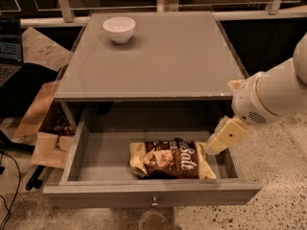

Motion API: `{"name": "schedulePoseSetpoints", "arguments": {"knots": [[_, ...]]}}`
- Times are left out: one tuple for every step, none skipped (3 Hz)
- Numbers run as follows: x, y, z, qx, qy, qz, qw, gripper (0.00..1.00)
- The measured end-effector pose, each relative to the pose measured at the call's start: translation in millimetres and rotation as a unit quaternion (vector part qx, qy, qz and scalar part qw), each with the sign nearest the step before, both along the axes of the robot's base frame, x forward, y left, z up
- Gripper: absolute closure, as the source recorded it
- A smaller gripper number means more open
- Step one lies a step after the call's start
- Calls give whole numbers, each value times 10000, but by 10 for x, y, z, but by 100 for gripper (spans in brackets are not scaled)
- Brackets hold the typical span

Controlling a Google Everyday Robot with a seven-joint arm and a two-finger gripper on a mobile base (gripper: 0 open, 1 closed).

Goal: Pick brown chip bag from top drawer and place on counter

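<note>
The brown chip bag [170, 159] lies flat in the open top drawer [152, 195], right of its middle, dark brown with pale ends and white lettering. The drawer's knob [153, 203] shows at the front centre. The grey counter [153, 51] is the cabinet's top above it. My gripper [224, 135] hangs at the end of the white arm at the right, over the drawer's right side, just right of and above the bag's right end, apart from it.
A white bowl [119, 29] stands at the counter's back left. Cardboard boxes [45, 123] and cables lie on the floor at the left. A railing [153, 16] runs behind the cabinet. Speckled floor lies at the right.
</note>
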State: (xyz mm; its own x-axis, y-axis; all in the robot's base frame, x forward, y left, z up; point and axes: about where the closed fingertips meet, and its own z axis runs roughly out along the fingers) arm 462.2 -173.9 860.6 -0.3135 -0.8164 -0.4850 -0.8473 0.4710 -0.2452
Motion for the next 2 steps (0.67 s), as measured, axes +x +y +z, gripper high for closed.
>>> {"name": "schedulePoseSetpoints", "arguments": {"knots": [[79,41,-302,99,53,-67,9999,0],[153,107,-533,244,172,-45,9995,0]]}}
